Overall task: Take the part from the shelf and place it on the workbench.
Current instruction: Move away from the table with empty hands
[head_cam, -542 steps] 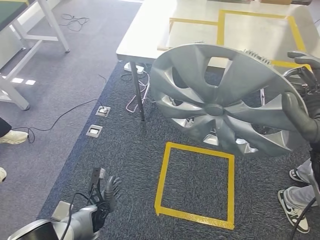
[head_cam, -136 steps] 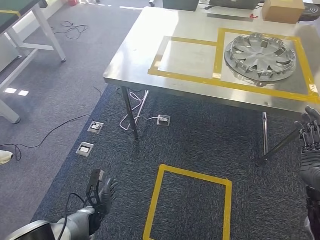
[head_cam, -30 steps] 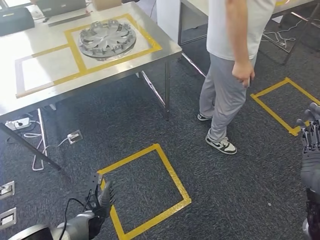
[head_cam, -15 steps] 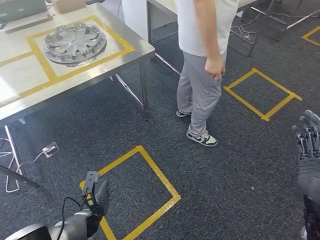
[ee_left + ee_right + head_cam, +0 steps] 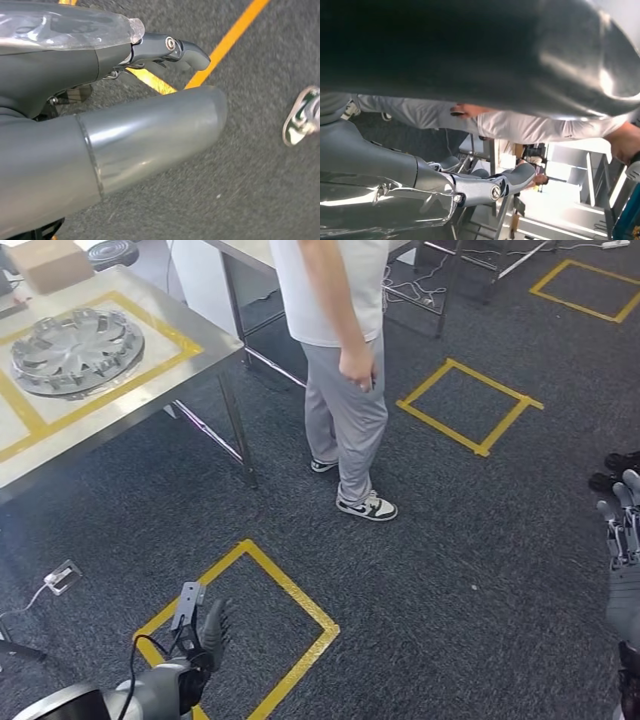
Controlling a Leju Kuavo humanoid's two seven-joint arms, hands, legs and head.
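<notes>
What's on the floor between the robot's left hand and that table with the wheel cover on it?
In the head view, only dark carpet, yellow floor tape and a floor socket lie between the left hand and the table bearing the wheel cover.

Head view is cropping the person [image 5: 340,370] above the chest and cutting the workbench [image 5: 113,405] off at the left edge. The right hand [image 5: 625,560] is running off the right edge. Right wrist view is blurring the background behind the thumb.
</notes>
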